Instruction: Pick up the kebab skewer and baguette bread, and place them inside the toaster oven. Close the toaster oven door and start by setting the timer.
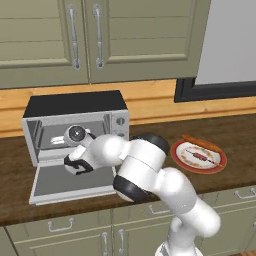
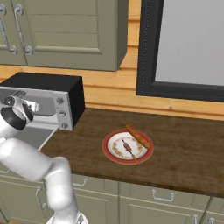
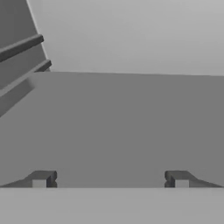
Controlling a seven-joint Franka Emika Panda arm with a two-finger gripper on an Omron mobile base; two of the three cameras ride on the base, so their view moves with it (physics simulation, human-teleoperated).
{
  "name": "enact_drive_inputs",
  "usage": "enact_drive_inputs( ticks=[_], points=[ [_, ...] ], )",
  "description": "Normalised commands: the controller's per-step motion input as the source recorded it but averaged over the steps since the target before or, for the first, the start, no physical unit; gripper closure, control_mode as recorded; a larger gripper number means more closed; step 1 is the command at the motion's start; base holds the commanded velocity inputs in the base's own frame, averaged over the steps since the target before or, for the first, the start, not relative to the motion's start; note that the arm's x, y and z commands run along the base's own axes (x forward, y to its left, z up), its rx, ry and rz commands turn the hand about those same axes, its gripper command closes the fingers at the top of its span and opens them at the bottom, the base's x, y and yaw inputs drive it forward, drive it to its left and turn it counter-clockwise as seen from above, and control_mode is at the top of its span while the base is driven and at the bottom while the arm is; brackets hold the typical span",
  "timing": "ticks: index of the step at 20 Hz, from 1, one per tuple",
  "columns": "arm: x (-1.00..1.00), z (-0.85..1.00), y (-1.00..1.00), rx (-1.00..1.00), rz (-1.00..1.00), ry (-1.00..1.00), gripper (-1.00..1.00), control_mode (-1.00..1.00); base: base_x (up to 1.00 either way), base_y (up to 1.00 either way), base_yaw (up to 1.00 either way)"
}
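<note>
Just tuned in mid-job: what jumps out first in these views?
The toaster oven stands at the left of the counter with its door dropped flat open, and the white arm reaches into its mouth, the tool open and empty inside. To the right, the red-rimmed plate carries both the skewer and the baguette.

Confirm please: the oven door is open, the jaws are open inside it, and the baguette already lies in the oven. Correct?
Not quite. The baguette bread lies on the plate beside the kebab skewer, as the right base view shows. The toaster oven door is open, and the gripper jaws are open inside.
</note>
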Motion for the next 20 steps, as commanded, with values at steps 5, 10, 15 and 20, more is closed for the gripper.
enact_drive_inputs(
  ticks=[5,10,15,20],
  points=[
    [-0.77,-0.28,0.00,0.00,0.00,0.21,-1.00,-1.00,0.00,0.00,0.00],
    [-0.83,-0.20,0.00,0.00,0.00,0.16,-1.00,-1.00,0.00,0.00,0.00],
    [-0.87,-0.14,0.00,0.00,0.00,0.11,-1.00,-1.00,0.00,0.00,0.00],
    [-0.51,0.16,-0.01,0.00,0.00,0.05,-1.00,-1.00,0.00,0.00,0.00]
  ],
)
